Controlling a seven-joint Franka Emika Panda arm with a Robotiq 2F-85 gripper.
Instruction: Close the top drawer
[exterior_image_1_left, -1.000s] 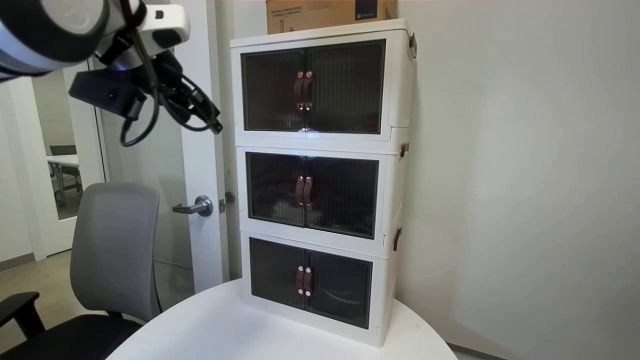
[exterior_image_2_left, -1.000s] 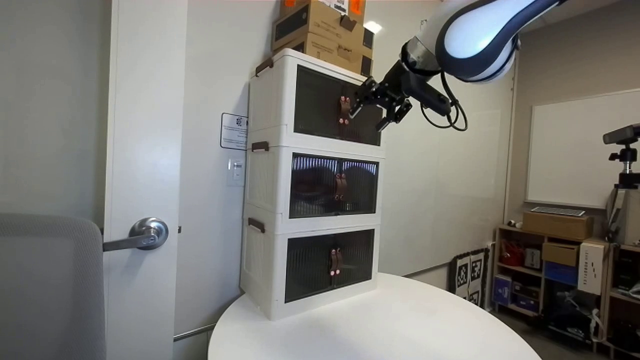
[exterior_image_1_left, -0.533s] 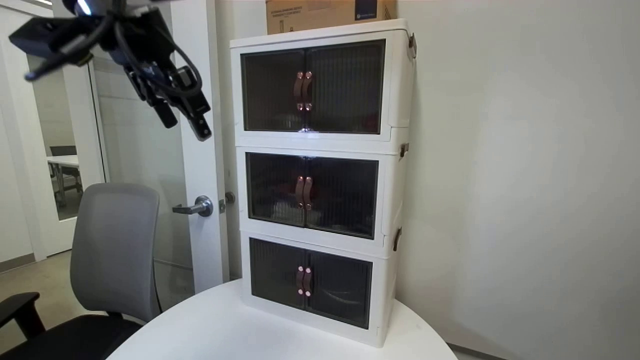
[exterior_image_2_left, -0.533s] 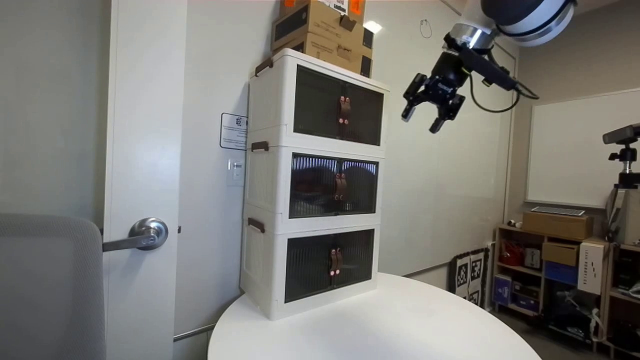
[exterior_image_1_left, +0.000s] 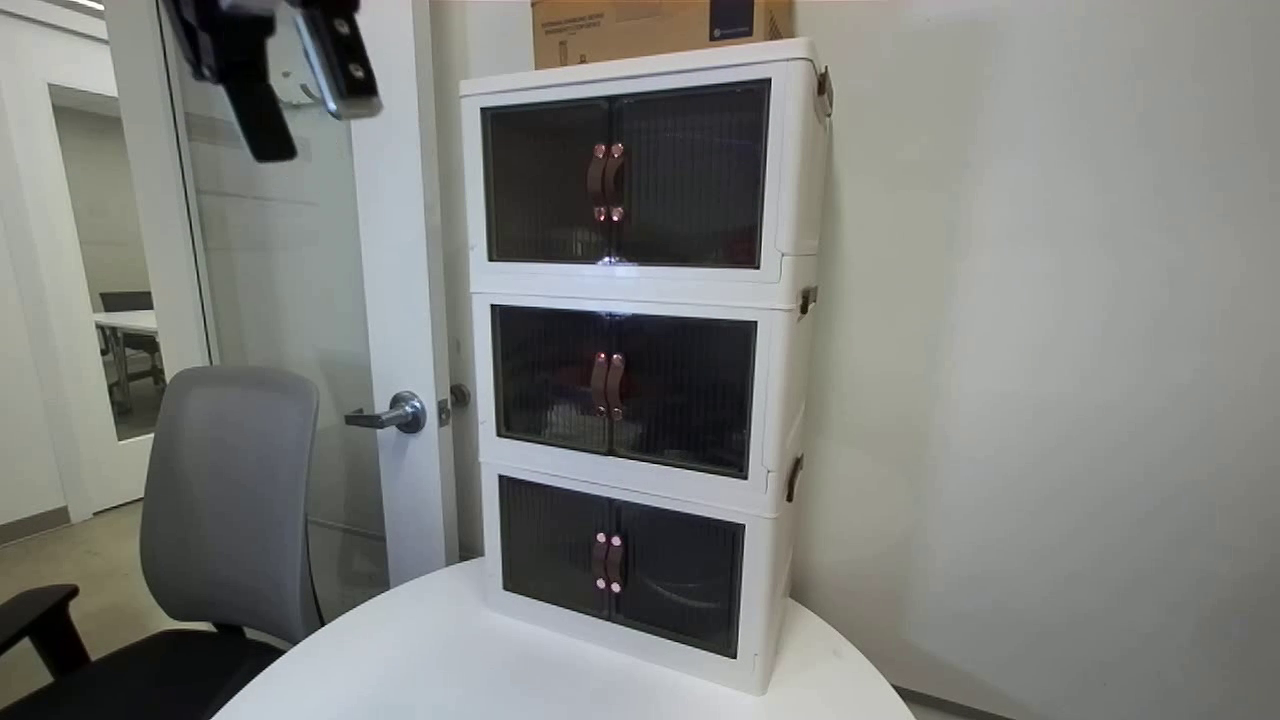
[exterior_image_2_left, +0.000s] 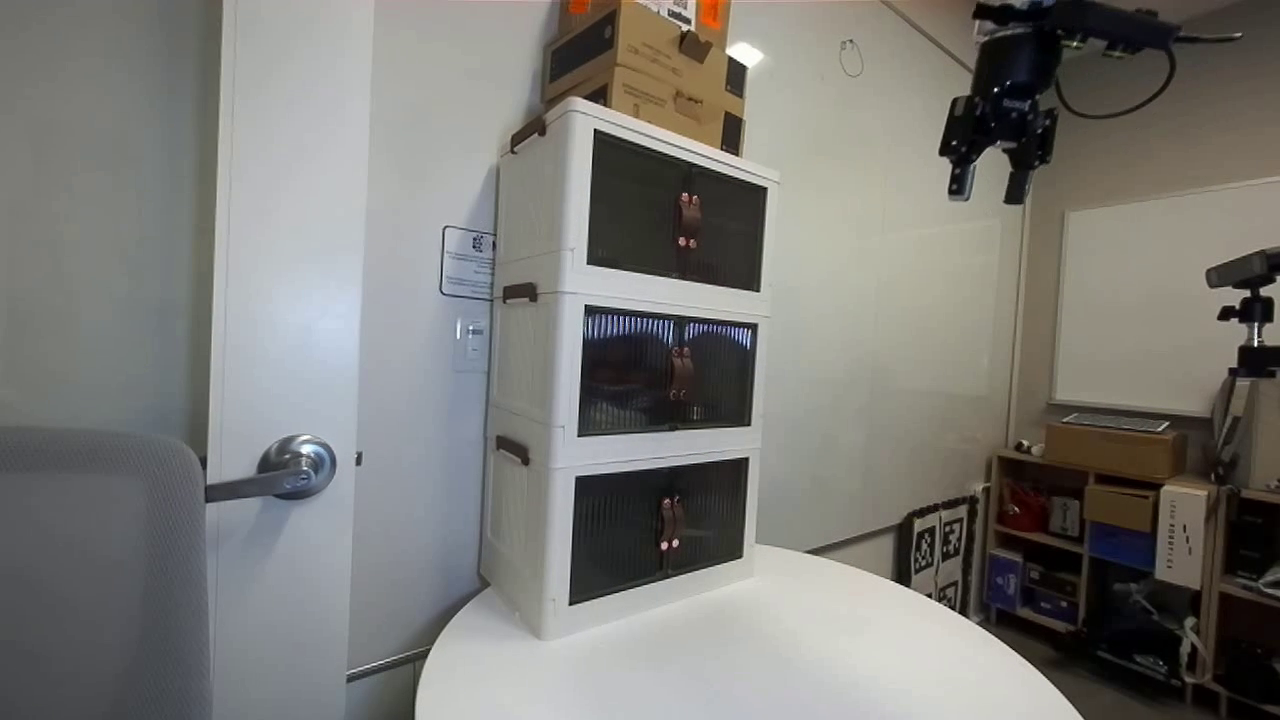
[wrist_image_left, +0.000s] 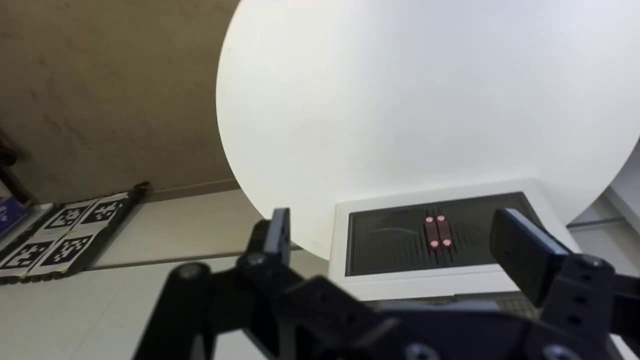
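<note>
White-framed top drawer (exterior_image_2_left: 640, 205): sits uppermost of three alike compartments. Its two smoky dark translucent doors (exterior_image_1_left: 690, 180) lie closed and flush in both exterior views. Reddish-brown vertical strap handles (exterior_image_1_left: 597, 180) with pink studs hang side by side where the doors meet.

White-framed middle compartment (exterior_image_1_left: 680, 400) and bottom compartment (exterior_image_1_left: 680, 585): match the drawer in make, doors likewise closed.

Black two-fingered tool (exterior_image_2_left: 989, 194): hangs high, well apart from the drawer. Its fingers (wrist_image_left: 525, 255) stand spread with a wide gap between them and point downward in both exterior views.

Brown cardboard boxes (exterior_image_2_left: 650, 50): rest in a pile on top of the drawer.

Round white bench (exterior_image_2_left: 800, 640): carries the three compartments, stacked upright.

Grey mesh-backed chair (exterior_image_1_left: 230, 490), black seat: stands near the bench.

White room door (exterior_image_2_left: 285, 250): bears a silver metal lever handle (exterior_image_2_left: 300, 467).
</note>
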